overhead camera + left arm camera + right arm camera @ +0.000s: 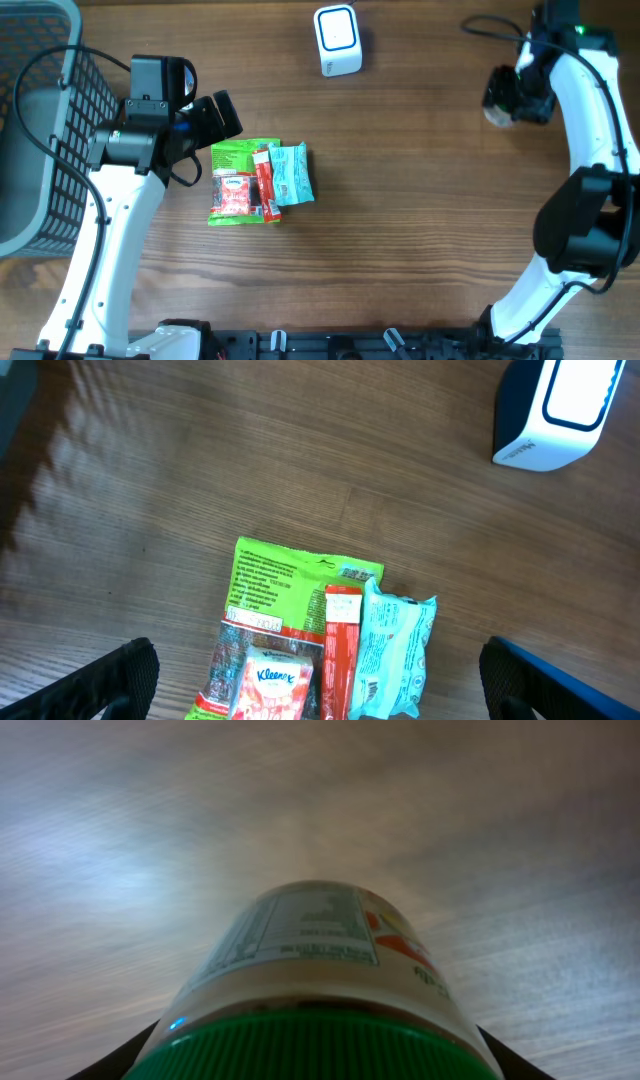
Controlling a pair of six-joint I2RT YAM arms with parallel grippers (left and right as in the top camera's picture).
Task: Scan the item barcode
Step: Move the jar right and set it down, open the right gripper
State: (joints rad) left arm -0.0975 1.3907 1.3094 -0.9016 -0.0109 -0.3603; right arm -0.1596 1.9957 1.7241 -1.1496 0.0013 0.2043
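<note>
A pile of packets lies mid-table: a green packet [240, 155] [290, 575], a red and white Kleenex pack [232, 195] [270, 685], a red stick packet [265, 180] [342, 650] and a teal packet [292, 175] [395, 650] with a small barcode near its bottom edge. My left gripper [208, 100] [320, 680] hangs open just left of and above the pile, holding nothing. The white and blue scanner [337, 40] [560, 410] stands at the far middle. At the far right my right gripper [510, 92] [320, 1060] is shut on a green-capped bottle [497, 95] [320, 970], its cap facing up.
A grey wire basket [40, 120] stands at the table's left edge, close behind the left arm. A black cable [490, 30] trails from the right arm at the far right. Bare wooden tabletop [430, 200] lies between the pile and the right arm.
</note>
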